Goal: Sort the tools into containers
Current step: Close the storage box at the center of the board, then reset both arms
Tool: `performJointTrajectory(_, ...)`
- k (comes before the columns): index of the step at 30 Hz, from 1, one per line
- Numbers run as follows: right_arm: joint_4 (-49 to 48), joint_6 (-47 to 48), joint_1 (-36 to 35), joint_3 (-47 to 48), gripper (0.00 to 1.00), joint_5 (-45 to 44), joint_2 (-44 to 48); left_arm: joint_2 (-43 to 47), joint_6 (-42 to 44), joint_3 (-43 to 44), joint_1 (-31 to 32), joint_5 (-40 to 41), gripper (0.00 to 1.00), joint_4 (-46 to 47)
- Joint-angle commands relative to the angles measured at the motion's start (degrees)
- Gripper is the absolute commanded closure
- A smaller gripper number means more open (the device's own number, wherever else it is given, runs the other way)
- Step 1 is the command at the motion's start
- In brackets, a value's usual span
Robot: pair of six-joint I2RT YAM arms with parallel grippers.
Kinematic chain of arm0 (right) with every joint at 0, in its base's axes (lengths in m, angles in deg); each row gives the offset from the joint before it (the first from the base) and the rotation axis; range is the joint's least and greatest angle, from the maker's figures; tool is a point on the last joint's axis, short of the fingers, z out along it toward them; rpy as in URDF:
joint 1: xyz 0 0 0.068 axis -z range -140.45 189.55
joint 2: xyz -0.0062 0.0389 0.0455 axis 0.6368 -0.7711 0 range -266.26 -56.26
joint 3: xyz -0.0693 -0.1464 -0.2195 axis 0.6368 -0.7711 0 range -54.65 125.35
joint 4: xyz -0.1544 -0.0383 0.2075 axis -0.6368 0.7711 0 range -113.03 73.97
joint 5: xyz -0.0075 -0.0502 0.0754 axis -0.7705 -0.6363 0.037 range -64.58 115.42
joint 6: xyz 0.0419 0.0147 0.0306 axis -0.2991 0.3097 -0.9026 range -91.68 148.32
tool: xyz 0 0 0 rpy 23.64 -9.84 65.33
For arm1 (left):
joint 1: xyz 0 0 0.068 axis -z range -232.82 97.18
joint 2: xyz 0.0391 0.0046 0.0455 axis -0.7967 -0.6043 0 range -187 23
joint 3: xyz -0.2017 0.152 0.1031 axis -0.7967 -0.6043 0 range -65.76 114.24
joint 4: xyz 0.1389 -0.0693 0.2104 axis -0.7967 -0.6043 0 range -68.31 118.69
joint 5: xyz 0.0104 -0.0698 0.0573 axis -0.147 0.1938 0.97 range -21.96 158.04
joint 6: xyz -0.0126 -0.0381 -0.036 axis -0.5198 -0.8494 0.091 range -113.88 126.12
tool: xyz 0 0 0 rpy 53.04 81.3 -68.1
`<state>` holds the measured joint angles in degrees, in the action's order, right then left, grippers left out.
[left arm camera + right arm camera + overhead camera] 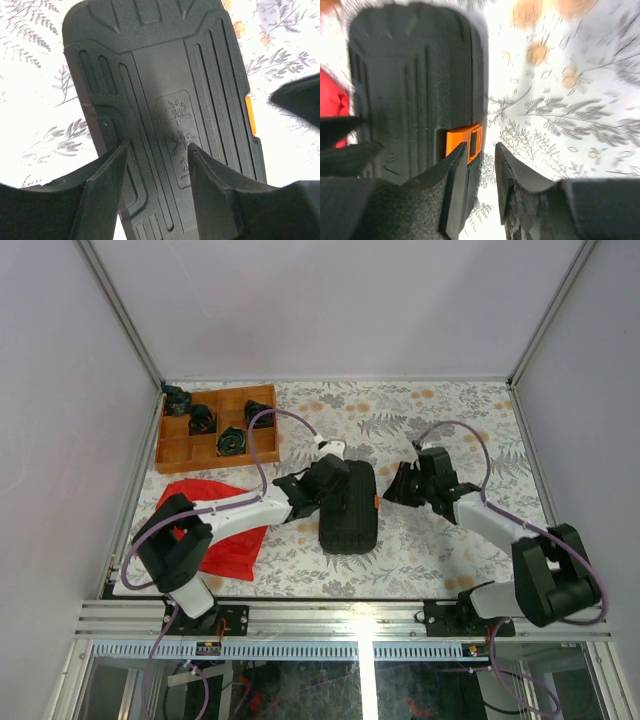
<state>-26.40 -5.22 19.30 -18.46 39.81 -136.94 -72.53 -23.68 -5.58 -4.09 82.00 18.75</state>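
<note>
The black ribbed tool case [348, 510] lies closed on the table, its orange latch [377, 502] on the right side. No orange-handled tools show in any view. My left gripper [336, 476] is open and hovers over the far end of the lid; in the left wrist view [156, 155] the lid [160, 75] shows between the fingers. My right gripper [402, 486] is open just right of the case. In the right wrist view [487, 155] one finger [455, 185] reaches the orange latch [465, 142] and the other stands over the table.
A compartmented wooden tray [175, 450] with small black items stands at the back left. A red cloth [225, 535] lies near the left arm, left of the case. The floral tablecloth [440, 420] covers the table, with walls all round.
</note>
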Motion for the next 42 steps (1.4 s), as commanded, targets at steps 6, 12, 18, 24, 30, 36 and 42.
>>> performJointTrajectory(6,22.9,9.6,-0.5,12.2,0.42,-26.2,19.1,12.6,1.5,1.7,-1.2,10.9,0.38,-15.1)
performJointTrajectory(12,23.7,10.7,-0.5,14.2,0.18,-26.7,30.5,25.6,3.6,2.5,-1.5,14.6,0.23,-15.3)
performJointTrajectory(18,26.1,11.4,-0.5,16.3,0.01,-25.4,38.4,37.6,5.0,1.2,-1.6,17.1,0.1,-16.4)
performJointTrajectory(24,28.2,9.9,-0.6,13.8,0.01,-26.4,46.0,49.8,4.2,-5.4,-1.6,17.5,0.0,-16.9)
performJointTrajectory(30,29.1,6.7,-0.5,8.4,0.01,-29.6,53.2,59.8,1.5,-10.5,-1.6,18.8,0.0,-20.5)
performJointTrajectory(36,32.4,6.3,-0.5,6.2,0.01,-30.7,55.2,65.9,-1.2,-11.7,-1.6,22.9,0.0,-25.9)
performJointTrajectory(42,33.2,6.5,-0.6,4.3,0.01,-31.5,57.0,69.0,-5.5,-15.1,-1.6,26.5,0.0,-28.3)
